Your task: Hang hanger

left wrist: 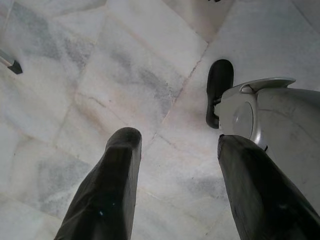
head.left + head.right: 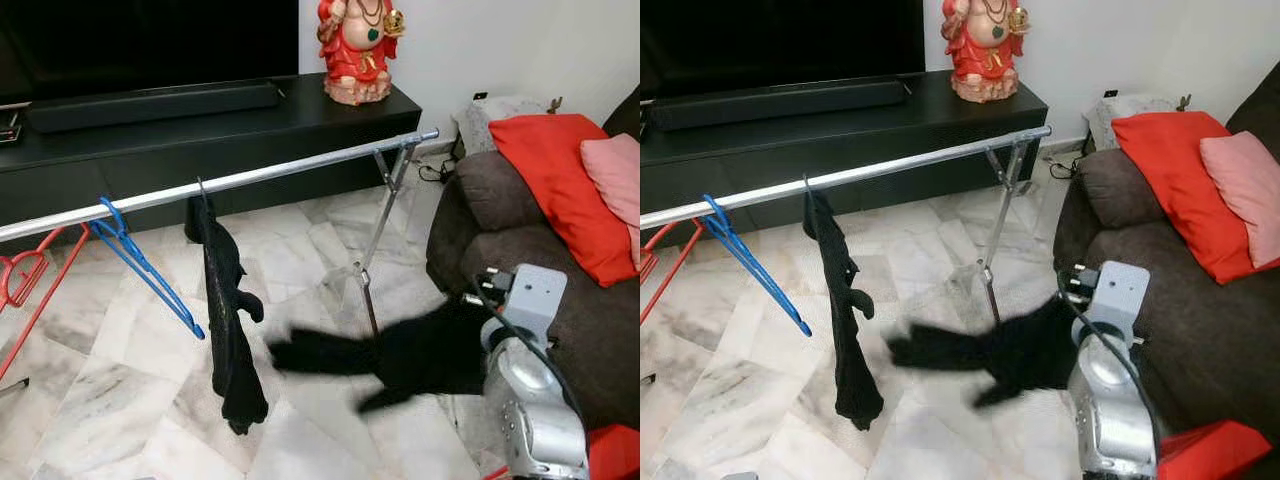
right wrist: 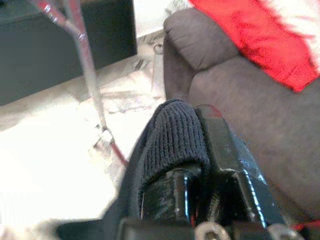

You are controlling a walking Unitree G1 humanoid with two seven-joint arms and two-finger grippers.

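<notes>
Gripping a black garment (image 2: 400, 355) low beside the sofa (image 2: 520, 240), the right gripper (image 3: 200, 150) had its fingers closed on knit cloth. The rail (image 2: 250, 178) ran up and left of it, lengthwise toward its free right end. The left gripper (image 1: 175, 165) hung open over floor.

A pale marble-tiled floor (image 2: 300, 240) is seen below a white wall (image 2: 520, 40). A long black TV cabinet (image 2: 200, 140) is set against that wall, and a brown sofa (image 2: 500, 230) with red cushions (image 2: 560, 180) is placed beside it.
</notes>
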